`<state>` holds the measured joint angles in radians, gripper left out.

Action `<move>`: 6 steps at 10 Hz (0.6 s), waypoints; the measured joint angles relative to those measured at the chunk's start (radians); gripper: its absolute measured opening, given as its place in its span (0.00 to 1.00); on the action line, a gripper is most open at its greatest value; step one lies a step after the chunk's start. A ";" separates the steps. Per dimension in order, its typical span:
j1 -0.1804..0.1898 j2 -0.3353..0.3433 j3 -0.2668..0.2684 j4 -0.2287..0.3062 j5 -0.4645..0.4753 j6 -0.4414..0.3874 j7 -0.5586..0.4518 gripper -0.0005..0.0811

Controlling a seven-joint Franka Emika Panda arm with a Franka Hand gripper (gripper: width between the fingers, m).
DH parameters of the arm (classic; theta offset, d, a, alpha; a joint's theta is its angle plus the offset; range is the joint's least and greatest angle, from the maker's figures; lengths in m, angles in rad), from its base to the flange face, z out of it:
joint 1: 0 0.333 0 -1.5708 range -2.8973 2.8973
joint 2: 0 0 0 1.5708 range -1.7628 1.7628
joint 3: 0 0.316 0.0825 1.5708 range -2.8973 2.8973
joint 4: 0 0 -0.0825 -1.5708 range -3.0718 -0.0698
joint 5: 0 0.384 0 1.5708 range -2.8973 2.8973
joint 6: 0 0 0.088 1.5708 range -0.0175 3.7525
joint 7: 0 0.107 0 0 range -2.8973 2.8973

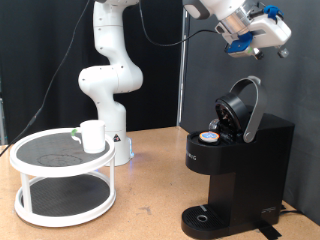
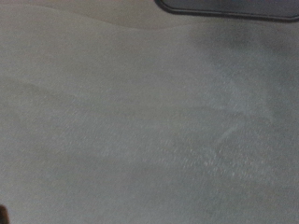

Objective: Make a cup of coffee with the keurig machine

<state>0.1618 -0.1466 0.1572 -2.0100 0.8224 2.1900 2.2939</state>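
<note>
The black keurig machine (image 1: 240, 160) stands at the exterior view's right with its hinged lid (image 1: 241, 108) raised. A pod with an orange and blue top (image 1: 210, 137) sits in the open chamber. The white cup (image 1: 93, 136) rests on the top tier of a round white rack (image 1: 30, 163) at the exterior view's left. My gripper (image 1: 262, 30) hangs high above the machine near the exterior view's top right, well clear of the lid, with nothing seen between its fingers. The wrist view is blurred: a pale surface and a dark edge (image 2: 229, 7), no fingers showing.
The white robot arm's base (image 1: 108, 75) rises behind the rack. A wooden table (image 1: 150, 205) carries everything. Dark curtain fills the background. The machine's round drip base (image 1: 205, 215) sits low in front.
</note>
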 joint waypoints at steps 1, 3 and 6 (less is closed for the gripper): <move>0.000 0.007 0.005 -0.002 -0.012 0.000 0.005 0.91; 0.000 0.023 0.011 -0.006 -0.023 0.000 0.009 0.91; -0.002 0.024 0.011 -0.018 -0.029 0.004 0.009 0.41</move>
<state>0.1598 -0.1221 0.1683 -2.0282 0.7935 2.1939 2.3033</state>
